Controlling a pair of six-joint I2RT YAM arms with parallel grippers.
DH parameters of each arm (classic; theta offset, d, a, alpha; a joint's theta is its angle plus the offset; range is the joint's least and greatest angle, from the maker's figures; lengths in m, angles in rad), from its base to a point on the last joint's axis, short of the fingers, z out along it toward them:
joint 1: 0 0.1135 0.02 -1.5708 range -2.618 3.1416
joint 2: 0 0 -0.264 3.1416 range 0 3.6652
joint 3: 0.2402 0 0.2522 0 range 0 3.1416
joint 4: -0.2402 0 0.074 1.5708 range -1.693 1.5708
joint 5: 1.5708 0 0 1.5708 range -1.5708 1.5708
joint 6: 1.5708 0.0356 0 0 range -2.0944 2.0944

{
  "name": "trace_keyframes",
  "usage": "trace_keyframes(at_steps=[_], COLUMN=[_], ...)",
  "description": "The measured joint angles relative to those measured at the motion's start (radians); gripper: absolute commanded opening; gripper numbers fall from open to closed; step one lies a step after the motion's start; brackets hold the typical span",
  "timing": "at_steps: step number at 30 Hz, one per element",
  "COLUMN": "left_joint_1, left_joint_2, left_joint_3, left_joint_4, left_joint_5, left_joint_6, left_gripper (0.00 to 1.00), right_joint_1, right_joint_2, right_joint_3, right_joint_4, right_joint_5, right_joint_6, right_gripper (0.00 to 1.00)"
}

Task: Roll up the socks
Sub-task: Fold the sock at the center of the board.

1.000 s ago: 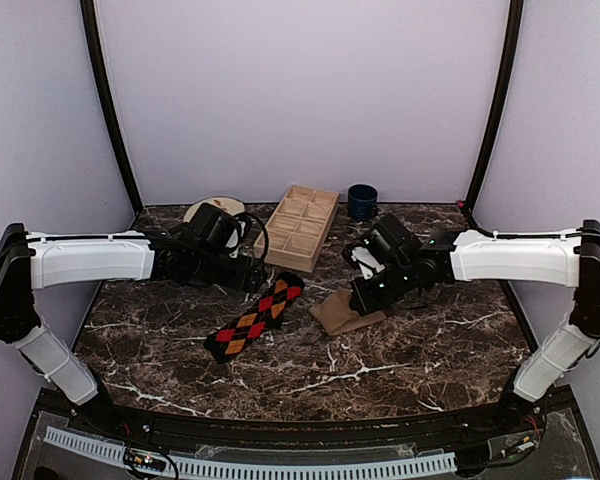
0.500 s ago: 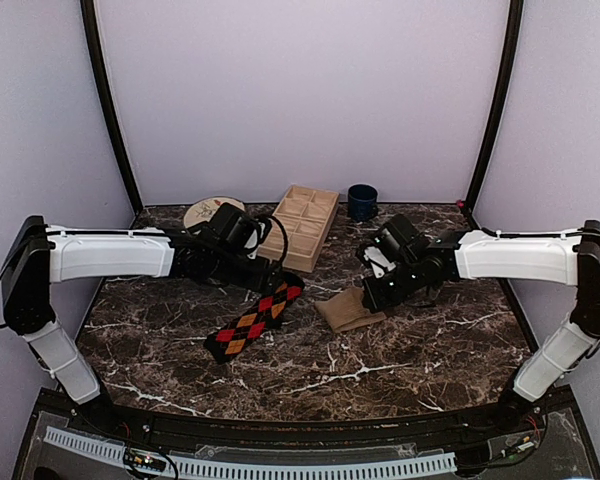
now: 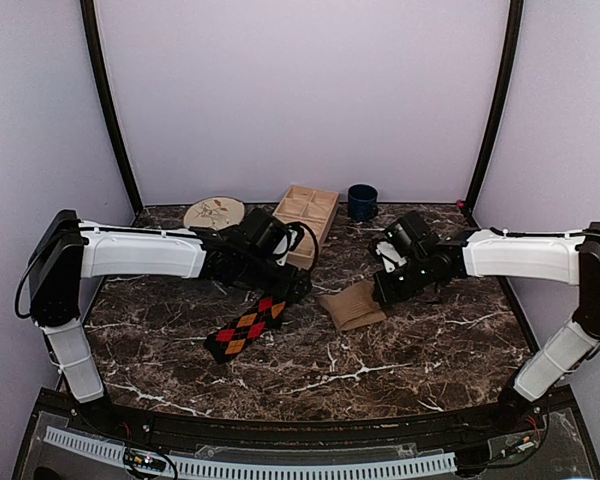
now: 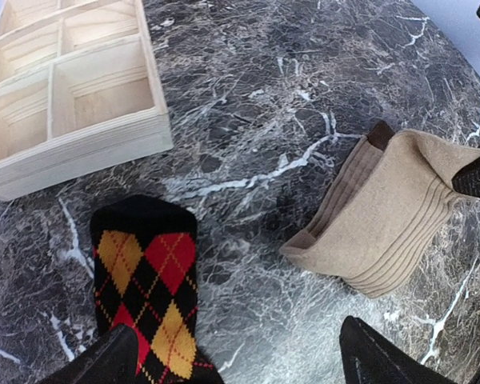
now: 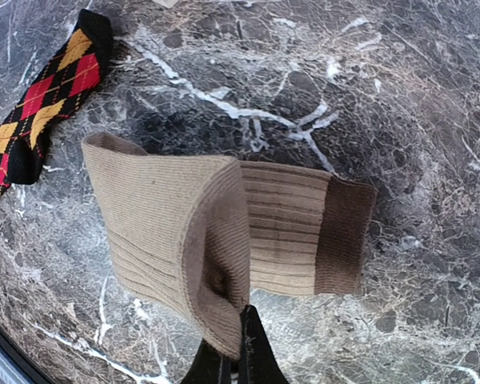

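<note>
- Tan-beige ribbed sock (image 5: 168,232) on the dark marbled counter (image 3: 410,350), to the near right of the wooden tray (image 3: 305,218); folded over on itself, with the brown cuff band lying flat at one end.
- Right hand (image 5: 232,360): fingers together, pinched on the folded edge of the tan-beige sock.
- Black argyle sock (image 3: 245,326), red and orange diamonds: flat and straight, just in front of the tray's near end without touching it, running toward the near left; apart from the tan-beige sock.
- Left hand (image 4: 240,362): fingers wide apart, holding nothing, above the argyle sock's end nearest the tray.
- Patterned plate (image 3: 214,212) left of the tray's far end; dark blue mug (image 3: 362,201) right of it.
</note>
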Motion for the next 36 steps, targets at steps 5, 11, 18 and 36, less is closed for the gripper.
trace_keyframes(at_steps=[5,11,18,36], left_joint_1=[-0.024,-0.045,-0.066,-0.094], left_joint_2=[0.076,0.146,0.179,0.288], left_joint_3=[0.081,0.161,0.194,0.265], left_joint_4=[0.000,-0.002,-0.002,-0.011], left_joint_5=[0.016,0.030,0.042,0.013], left_joint_6=[0.022,0.039,0.042,0.041], left_gripper=[0.90,0.90,0.90,0.90], right_joint_1=[-0.023,-0.045,-0.063,-0.095], right_joint_2=[0.000,0.000,0.000,0.008], right_joint_3=[-0.014,-0.026,-0.031,-0.043], right_joint_4=[0.010,0.019,0.024,0.055], right_joint_5=[-0.014,-0.036,-0.056,-0.109], right_joint_6=[-0.011,-0.030,-0.048,-0.072], right_gripper=[0.00,0.00,0.00,0.00])
